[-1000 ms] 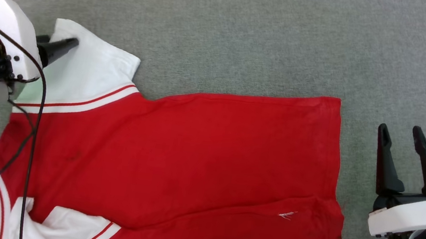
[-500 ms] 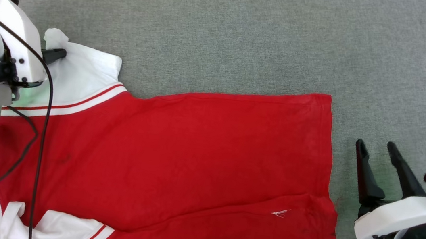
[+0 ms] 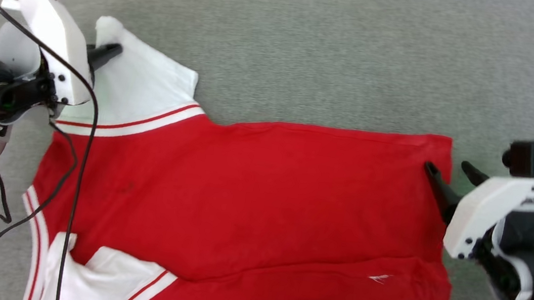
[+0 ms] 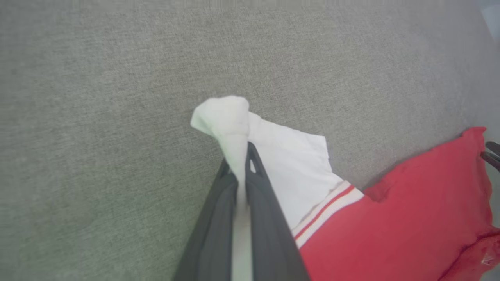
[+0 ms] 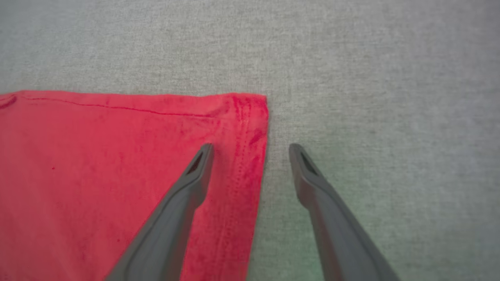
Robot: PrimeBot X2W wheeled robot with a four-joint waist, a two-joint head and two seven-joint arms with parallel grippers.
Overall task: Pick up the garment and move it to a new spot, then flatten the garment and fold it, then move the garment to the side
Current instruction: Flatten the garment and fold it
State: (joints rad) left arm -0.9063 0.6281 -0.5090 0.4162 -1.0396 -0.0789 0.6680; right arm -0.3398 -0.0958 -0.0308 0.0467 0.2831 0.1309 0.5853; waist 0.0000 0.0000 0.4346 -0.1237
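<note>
One garment (image 3: 251, 194), two tools: left tool (image 3: 112, 49) tight on its sleeve (image 3: 148, 82), right tool (image 3: 446, 165) spread astride its hem (image 5: 258, 164)

Indoor setting, type unclear: plain grey short-pile carpet (image 3: 312, 33) as work surface.

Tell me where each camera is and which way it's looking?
Head view: on the robot's head, facing down at the red garment on the grey carpet; both arms show, left pincer and right pincer.
Left wrist view: on the left wrist, facing along shut fingers pinching the white sleeve.
Right wrist view: on the right wrist, facing along open fingers, one over the hem, one over carpet.
Shared: head and left wrist views both show the pinched sleeve.
</note>
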